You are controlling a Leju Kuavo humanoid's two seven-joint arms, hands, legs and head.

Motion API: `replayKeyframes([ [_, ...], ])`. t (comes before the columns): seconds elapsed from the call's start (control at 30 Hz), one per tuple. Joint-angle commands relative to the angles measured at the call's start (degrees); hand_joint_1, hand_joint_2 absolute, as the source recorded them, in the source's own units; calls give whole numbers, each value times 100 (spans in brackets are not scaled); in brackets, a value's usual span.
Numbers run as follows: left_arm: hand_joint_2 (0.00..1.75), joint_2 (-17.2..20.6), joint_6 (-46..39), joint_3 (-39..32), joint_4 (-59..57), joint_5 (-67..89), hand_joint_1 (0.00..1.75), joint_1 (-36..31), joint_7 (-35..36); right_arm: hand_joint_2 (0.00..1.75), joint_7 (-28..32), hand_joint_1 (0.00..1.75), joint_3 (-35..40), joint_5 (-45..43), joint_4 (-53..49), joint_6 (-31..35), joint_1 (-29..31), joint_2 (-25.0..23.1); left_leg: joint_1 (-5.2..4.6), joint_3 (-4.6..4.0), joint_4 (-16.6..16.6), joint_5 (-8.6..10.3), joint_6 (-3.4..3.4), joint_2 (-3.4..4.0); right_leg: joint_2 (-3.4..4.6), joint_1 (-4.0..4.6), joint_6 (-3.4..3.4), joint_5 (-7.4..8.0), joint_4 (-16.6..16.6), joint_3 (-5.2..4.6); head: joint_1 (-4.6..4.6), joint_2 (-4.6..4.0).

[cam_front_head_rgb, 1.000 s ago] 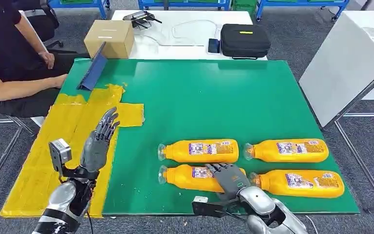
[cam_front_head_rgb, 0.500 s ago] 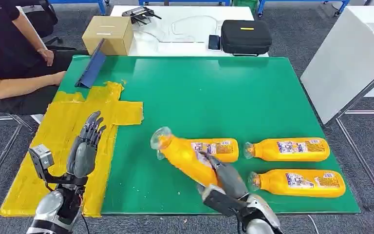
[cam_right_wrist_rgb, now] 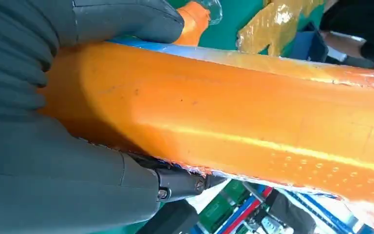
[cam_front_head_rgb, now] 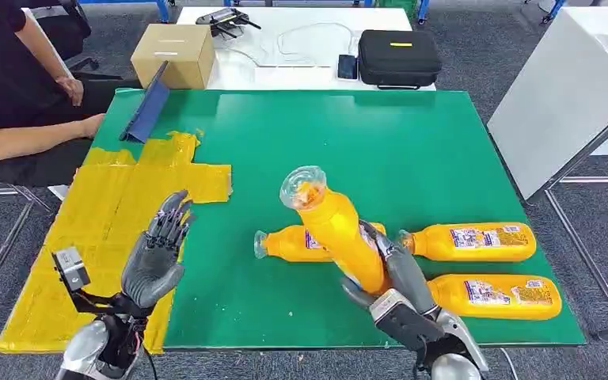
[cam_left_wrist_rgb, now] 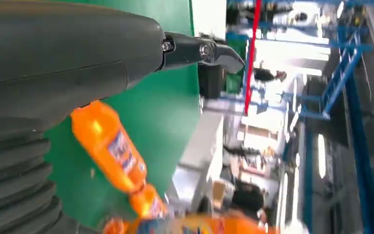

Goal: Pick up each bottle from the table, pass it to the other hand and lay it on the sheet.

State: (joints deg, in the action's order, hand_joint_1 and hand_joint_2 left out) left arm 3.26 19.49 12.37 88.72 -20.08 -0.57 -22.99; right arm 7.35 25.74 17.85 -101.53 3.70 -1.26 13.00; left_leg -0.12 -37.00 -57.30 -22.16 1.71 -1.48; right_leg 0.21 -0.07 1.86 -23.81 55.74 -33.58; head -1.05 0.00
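Three bottles (cam_front_head_rgb: 467, 242) lie on the table's (cam_front_head_rgb: 412, 150) right half, the sheet (cam_front_head_rgb: 111, 214) on its left.

Glossy orange plastic on the raised bottle (cam_front_head_rgb: 336, 229), its clear cap end (cam_front_head_rgb: 302, 187) glassy, light streaking its smooth flank in the right wrist view. The right hand (cam_front_head_rgb: 392, 273) gripping it shows matt grey covering and dark fingers. The lying bottles (cam_front_head_rgb: 467, 242) carry shiny printed labels. The green table top (cam_front_head_rgb: 348, 150) looks smooth and matt; the yellow sheet (cam_front_head_rgb: 103, 214) looks wrinkled and faintly shiny, ragged at its edges. The box (cam_front_head_rgb: 172, 55) is plain brown cardboard, the black case (cam_front_head_rgb: 397, 58) dull.
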Motion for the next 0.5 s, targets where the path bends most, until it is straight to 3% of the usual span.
replayKeyframes([
  [0.03,175,124,369,461,111,-357,0,63,8,175,-160,175,709,512,833,-143,707,-36,0,15,3,-5,-6,17,9,1,-1,-2,-5,13,-2,0],
  [0.3,175,116,560,429,130,-694,0,57,150,175,-237,175,991,743,1208,-137,1073,-220,5,12,0,-10,-9,29,19,6,-2,-4,-4,11,-2,0],
  [0.5,175,51,581,263,40,-1096,0,-48,384,175,-379,175,1541,1442,1644,-89,1514,-584,5,-3,0,-4,-6,22,19,6,-2,-1,-3,-1,2,0],
])
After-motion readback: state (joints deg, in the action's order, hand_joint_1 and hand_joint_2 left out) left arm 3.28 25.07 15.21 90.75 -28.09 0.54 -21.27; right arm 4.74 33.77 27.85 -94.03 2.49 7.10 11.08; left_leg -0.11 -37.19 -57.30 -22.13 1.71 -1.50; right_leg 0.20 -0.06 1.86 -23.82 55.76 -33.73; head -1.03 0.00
